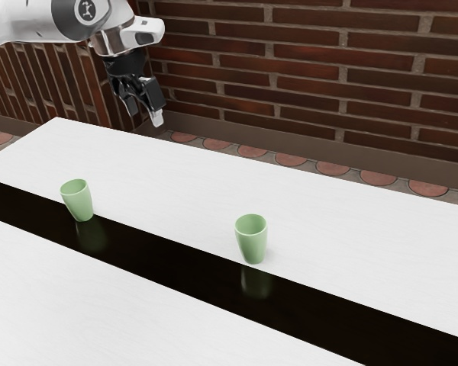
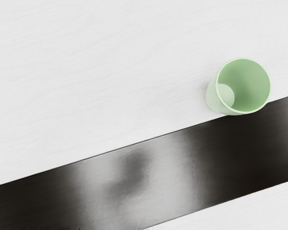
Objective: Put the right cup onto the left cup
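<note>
My gripper hangs in the exterior view's upper left, above and beyond the far cup, with its fingers apart and nothing between them. It points down and is well clear of both cups. The far cup is green and stands upright toward the exterior view's left, its base at the edge of the dark strip that crosses the white table. The near cup, also green and upright, stands toward the exterior view's right, its base right by the same edge of the strip. The two cups are well apart, neither stacked on the other, and each gives a faint green reflection in the strip.

In the wrist view I look down into a cup, its mouth open toward me and its rim overlapping the strip's edge; I cannot tell which of the two it is. Behind the table are a brick wall and a floor with round reddish stones.
</note>
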Robot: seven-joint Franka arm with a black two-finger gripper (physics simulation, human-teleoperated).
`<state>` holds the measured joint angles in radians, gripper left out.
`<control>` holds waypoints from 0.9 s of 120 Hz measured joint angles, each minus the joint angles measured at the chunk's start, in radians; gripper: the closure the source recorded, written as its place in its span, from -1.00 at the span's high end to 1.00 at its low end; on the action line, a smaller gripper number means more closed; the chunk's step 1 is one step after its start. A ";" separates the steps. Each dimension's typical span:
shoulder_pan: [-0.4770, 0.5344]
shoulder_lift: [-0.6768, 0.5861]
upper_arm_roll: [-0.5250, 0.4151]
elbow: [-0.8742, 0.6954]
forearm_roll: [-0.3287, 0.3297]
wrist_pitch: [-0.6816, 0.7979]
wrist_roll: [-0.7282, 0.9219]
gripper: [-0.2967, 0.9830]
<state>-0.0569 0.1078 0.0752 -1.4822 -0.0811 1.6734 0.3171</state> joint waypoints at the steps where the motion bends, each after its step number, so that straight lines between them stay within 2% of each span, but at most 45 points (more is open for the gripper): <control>1: 0.000 0.000 0.000 0.000 0.000 0.000 0.000 0.54; 32: 0.002 0.005 -0.002 0.000 -0.001 0.001 -0.007 0.54; 62: -0.007 0.042 -0.142 -0.040 0.010 0.047 -0.031 0.53; 108: -0.016 0.226 -0.180 -0.031 0.019 0.143 -0.190 0.54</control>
<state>-0.0731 0.3339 -0.1052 -1.5133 -0.0616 1.8169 0.1270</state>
